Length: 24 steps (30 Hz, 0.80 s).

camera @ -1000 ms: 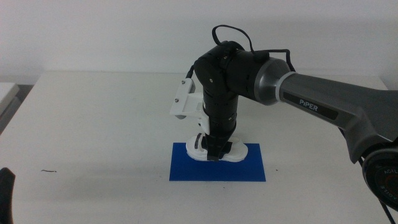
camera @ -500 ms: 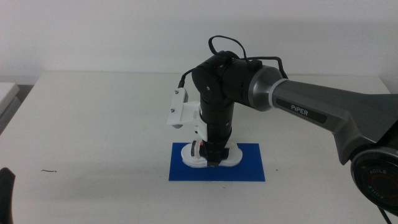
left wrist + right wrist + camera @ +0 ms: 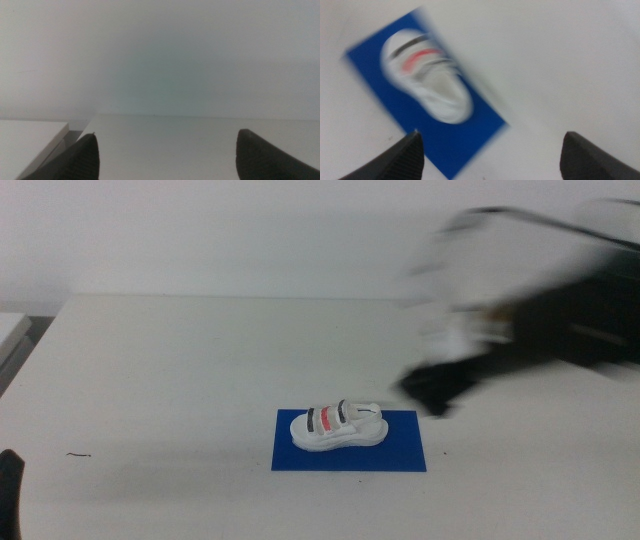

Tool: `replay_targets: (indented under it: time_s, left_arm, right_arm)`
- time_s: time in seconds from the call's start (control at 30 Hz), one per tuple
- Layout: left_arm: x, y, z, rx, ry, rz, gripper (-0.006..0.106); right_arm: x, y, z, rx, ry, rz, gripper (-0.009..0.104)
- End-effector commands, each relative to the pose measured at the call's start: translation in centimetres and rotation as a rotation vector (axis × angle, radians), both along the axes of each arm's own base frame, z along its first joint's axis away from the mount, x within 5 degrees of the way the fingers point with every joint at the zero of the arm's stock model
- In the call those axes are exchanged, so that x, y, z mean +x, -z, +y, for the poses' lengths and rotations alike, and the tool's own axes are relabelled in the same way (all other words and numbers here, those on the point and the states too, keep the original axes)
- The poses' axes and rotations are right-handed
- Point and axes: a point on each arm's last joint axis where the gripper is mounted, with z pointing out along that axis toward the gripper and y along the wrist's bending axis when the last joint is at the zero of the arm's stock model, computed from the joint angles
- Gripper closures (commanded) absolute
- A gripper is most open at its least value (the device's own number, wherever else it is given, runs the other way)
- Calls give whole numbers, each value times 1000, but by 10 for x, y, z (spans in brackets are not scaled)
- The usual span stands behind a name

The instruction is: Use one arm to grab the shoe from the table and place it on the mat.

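White table (image 3: 180, 370) fills the scene under a pale wall. Right gripper (image 3: 490, 150) has its jaws spread wide and empty, raised above the table to the right of the mat; its arm (image 3: 520, 330) is only a blur. From it, the shoe (image 3: 338, 426) lies to the left and lower, resting on the blue mat (image 3: 400, 455), long axis along the mat's length. Left gripper (image 3: 165, 150), also spread, waits near the table edge, closer to the camera. One shoe, one mat, two arms.

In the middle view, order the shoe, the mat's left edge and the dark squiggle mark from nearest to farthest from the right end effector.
From the right end effector, blurred, right of the mat:
1. Shoe, on the mat.
2. Mat's left edge.
3. Dark squiggle mark, far left on the table.
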Motion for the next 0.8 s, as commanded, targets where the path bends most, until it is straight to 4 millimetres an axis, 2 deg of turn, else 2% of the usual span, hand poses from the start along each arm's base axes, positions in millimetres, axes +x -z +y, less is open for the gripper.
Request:
replay_targets:
  time_s: [0.0, 0.07, 0.13, 0.27, 0.37, 0.53, 0.73, 0.77]
  left_arm:
    - [0, -1, 0, -1, 0, -15, 7]
    - [0, -1, 0, -1, 0, -15, 7]
    - [0, -1, 0, -1, 0, -15, 7]
    - [0, -1, 0, -1, 0, -15, 7]
    - [0, -1, 0, -1, 0, -15, 7]
    - [0, -1, 0, -1, 0, -15, 7]
    - [0, -1, 0, -1, 0, -15, 7]
    - [0, -1, 0, -1, 0, -15, 7]
  right_arm:
    - [-39, -14, -52, 256, 253, -92, 4]
    - [-71, -10, -89, 380, 386, -158, 4]
    - [-98, -2, -115, 423, 446, -231, 4]
    - [-141, 19, -150, 442, 553, -334, 4]
    - [-165, 32, -163, 474, 603, -431, 4]
    - [-197, 50, -173, 525, 645, -562, 4]
    - [-218, 80, -176, 552, 655, -637, 4]
    - [-220, 79, -177, 560, 658, -665, 4]
